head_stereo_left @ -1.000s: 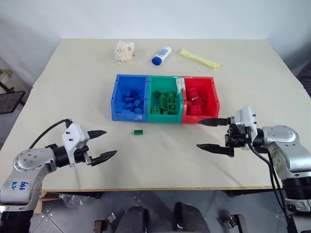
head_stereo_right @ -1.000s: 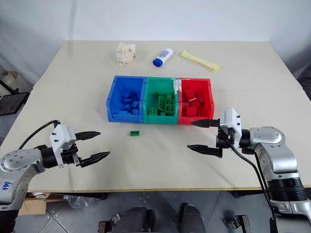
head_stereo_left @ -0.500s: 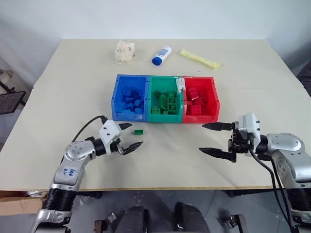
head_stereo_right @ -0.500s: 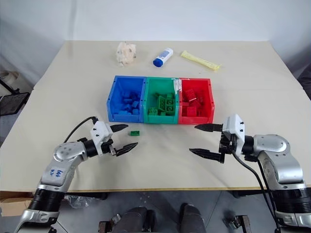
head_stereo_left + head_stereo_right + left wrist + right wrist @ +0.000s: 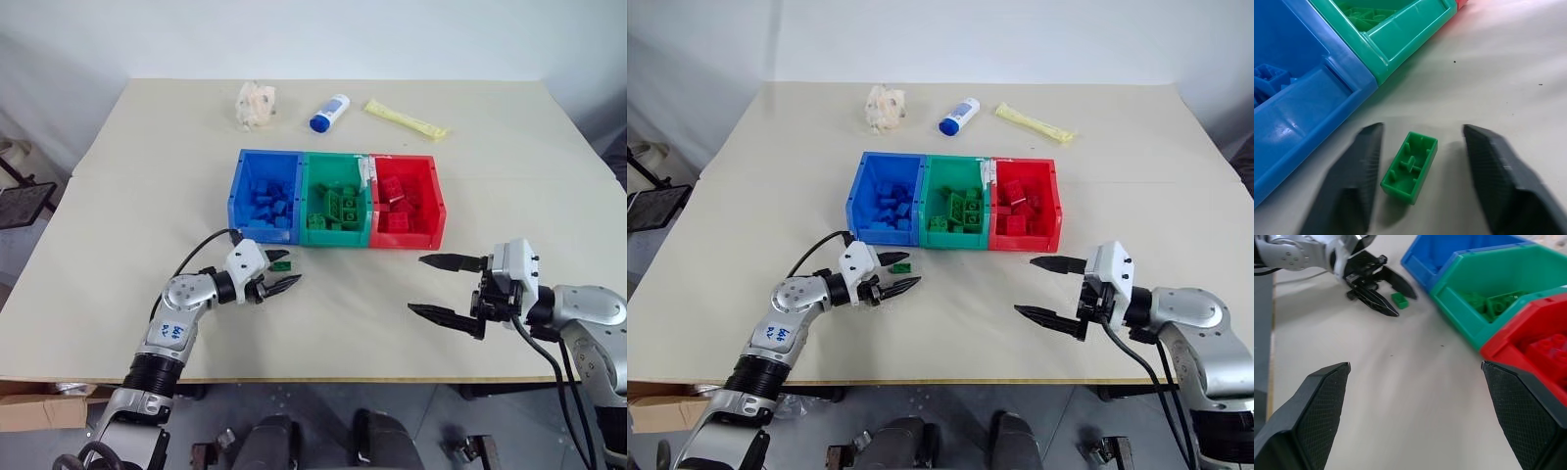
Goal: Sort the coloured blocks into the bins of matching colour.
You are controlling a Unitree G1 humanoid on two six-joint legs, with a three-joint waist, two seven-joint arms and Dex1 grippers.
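1. Lying on the table (image 5: 118, 196) just in front of the bins, a small green brick (image 5: 1409, 166) rests hollow side up — it sits between the two black fingers (image 5: 1354, 186) of the left gripper (image 5: 277, 270).
2. The left gripper's fingers flank the brick narrowly, with a sliver of table visible on each side, so neither finger is seen touching it.
3. The right gripper (image 5: 446, 287) hovers over bare tabletop in front of the red bin (image 5: 434, 196), its fingers spread wide and holding nothing.
4. The blue bin (image 5: 235, 191), green bin (image 5: 336, 235) and red bin stand joined in a row, each holding bricks of its own colour.
5. Beyond the bins lie a crumpled pale wrapper (image 5: 254, 103), a white bottle with a blue cap (image 5: 327, 112) and a yellow packet (image 5: 404, 118) — all well apart from the grippers.
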